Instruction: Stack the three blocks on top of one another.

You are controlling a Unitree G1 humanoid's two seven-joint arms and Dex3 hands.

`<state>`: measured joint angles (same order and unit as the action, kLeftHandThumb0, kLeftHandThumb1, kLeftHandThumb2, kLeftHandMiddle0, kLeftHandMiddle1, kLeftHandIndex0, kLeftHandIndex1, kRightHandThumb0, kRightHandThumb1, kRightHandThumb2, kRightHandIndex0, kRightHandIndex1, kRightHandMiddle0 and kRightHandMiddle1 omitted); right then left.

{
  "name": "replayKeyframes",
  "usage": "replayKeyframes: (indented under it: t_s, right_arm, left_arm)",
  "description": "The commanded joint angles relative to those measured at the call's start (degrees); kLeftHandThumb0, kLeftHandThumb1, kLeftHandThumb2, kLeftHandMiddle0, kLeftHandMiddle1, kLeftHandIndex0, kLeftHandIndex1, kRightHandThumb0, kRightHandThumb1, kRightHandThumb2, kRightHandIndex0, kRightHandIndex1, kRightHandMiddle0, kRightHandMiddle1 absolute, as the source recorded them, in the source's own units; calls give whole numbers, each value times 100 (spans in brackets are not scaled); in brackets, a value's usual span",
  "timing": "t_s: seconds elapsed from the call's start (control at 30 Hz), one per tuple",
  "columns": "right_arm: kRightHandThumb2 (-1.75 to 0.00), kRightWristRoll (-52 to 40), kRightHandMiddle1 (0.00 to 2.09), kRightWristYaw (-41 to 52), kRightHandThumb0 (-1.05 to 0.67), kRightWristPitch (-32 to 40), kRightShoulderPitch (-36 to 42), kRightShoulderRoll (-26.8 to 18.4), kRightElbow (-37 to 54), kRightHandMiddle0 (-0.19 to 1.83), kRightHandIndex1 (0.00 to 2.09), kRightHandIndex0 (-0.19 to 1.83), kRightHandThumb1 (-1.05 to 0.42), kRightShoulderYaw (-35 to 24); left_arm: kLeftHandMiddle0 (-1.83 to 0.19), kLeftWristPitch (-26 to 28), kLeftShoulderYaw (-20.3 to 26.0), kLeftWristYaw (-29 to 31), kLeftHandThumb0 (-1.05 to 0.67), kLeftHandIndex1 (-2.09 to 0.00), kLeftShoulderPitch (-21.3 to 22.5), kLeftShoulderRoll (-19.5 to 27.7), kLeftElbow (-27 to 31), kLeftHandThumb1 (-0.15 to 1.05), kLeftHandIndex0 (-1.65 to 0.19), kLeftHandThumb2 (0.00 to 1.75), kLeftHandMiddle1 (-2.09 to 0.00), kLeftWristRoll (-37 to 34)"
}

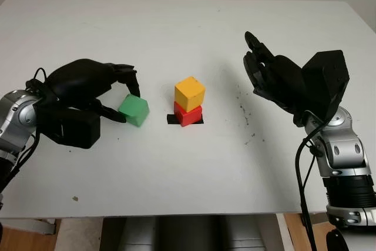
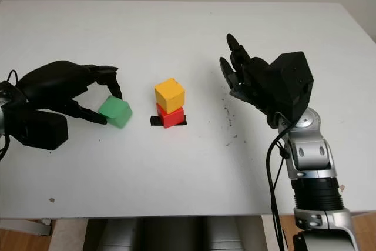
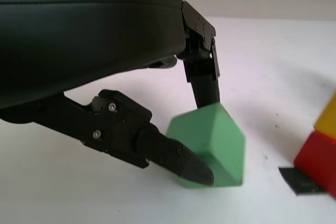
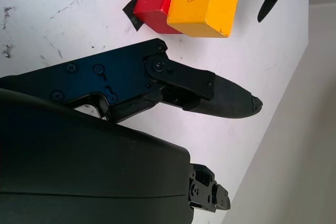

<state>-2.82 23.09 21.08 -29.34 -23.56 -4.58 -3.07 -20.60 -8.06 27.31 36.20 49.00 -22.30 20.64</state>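
White table (image 1: 176,192) seen from above. Near its centre, the yellow block (image 1: 190,93) sits on the red block (image 1: 188,114), slightly skewed; the red block rests on a black tape mark (image 1: 171,119). Just left of this pair, the green block (image 1: 134,110) is held tilted, just above the table. The left hand (image 1: 88,95) pinches the green block, one fingertip (image 3: 191,166) on its near-left face and another on its far side. The right hand (image 1: 276,77) hovers open, raised, to the right of the pair, fingers extended upward, holding nothing.
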Motion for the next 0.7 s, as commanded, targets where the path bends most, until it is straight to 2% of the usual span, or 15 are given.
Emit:
replayKeyframes:
  t_s: [0.0,0.2,0.4,0.5,0.6,0.67]
  right_arm:
    - [-71,4,0,-14,-64,-9,35,-53,86,-19,0,-19,-105,-7]
    - [-69,-8,0,-97,-64,250,65,-2,235,-19,0,-19,-105,-5]
    - [-68,20,0,-146,-65,103,104,35,194,-19,0,-19,-105,43]
    - [-68,23,0,-182,-65,152,77,69,188,-19,0,-19,-105,68]
    - [-68,30,0,-187,-64,92,62,78,132,-19,0,-19,-105,97]
    - [-69,37,0,-173,-64,57,57,78,102,-19,0,-19,-105,122]
  left_arm:
    - [-22,186,142,241,-42,-152,141,5,156,101,-28,6,-4,-212]
    - [-23,649,75,897,-44,-154,648,79,264,98,-29,5,-5,-253]
    - [-27,493,-92,1266,-45,-157,1344,49,-16,97,-33,5,-7,-75]
    - [-31,391,-98,1275,-44,-149,1652,-42,-185,93,-39,5,-8,-54]
    - [-33,666,66,1301,-41,-145,1756,-208,-226,91,-43,5,-7,-311]
    - [-31,942,258,1368,-41,-153,1764,-360,-257,91,-40,5,-6,-695]
